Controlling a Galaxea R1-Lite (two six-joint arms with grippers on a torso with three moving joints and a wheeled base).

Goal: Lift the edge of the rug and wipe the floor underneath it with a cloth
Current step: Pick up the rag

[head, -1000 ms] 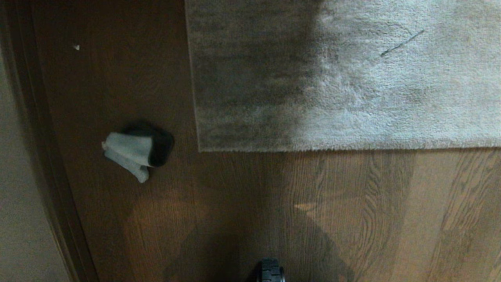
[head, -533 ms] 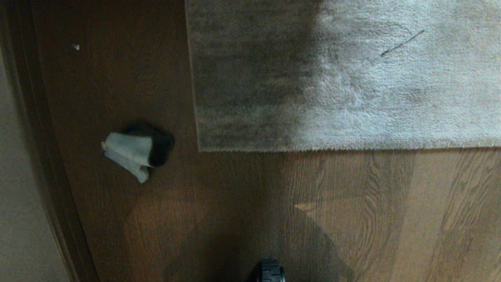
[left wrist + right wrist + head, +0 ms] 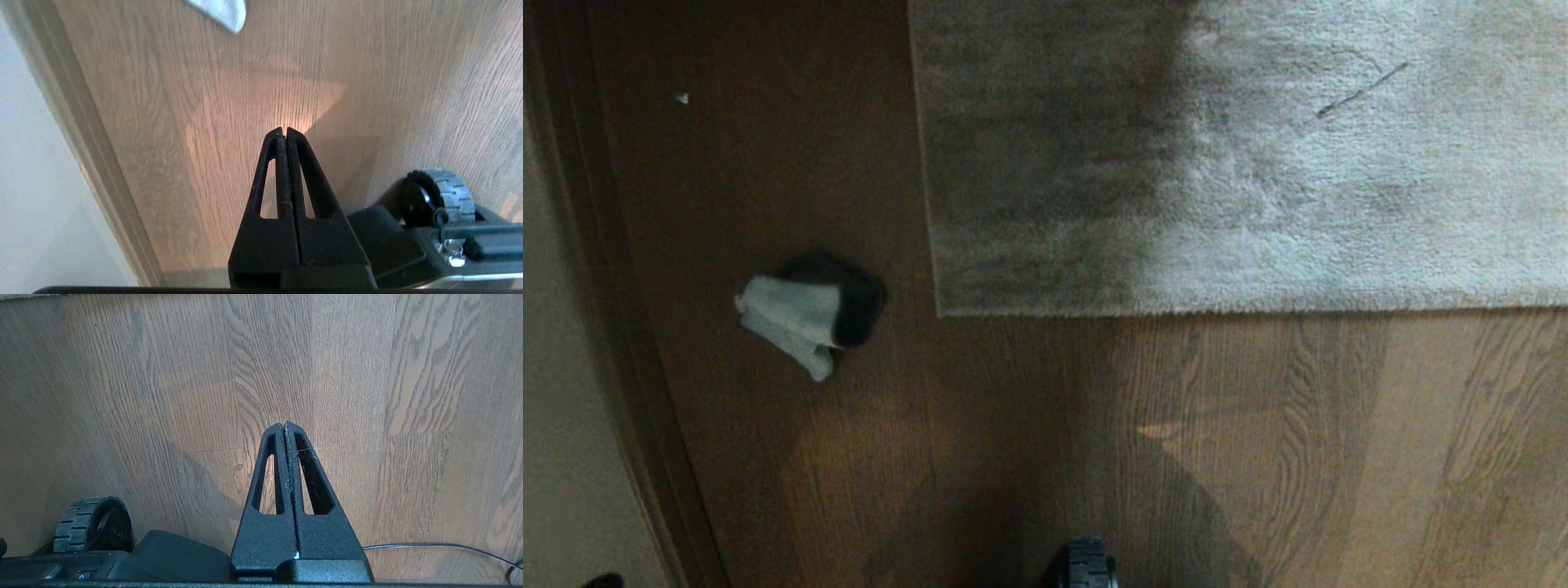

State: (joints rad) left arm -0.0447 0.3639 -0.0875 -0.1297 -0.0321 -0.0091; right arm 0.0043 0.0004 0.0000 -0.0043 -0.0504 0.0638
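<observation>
The pale grey-beige rug lies flat on the dark wooden floor. Its near rug edge runs straight, ending in a corner. The small whitish cloth sits crumpled on the floor left of that corner, against a dark rounded shape. In the left wrist view my left gripper is shut and empty above bare boards, with a tip of the cloth well ahead of it. My right gripper is shut and empty over the floor, short of the rug.
A wall and dark baseboard run along the left. A wheel of my base shows at the bottom middle, also as wheel and wheel. A thin cable lies on the boards near the right gripper.
A dark part has come into the bottom left corner of the head view. Rug and cloth have not moved.
</observation>
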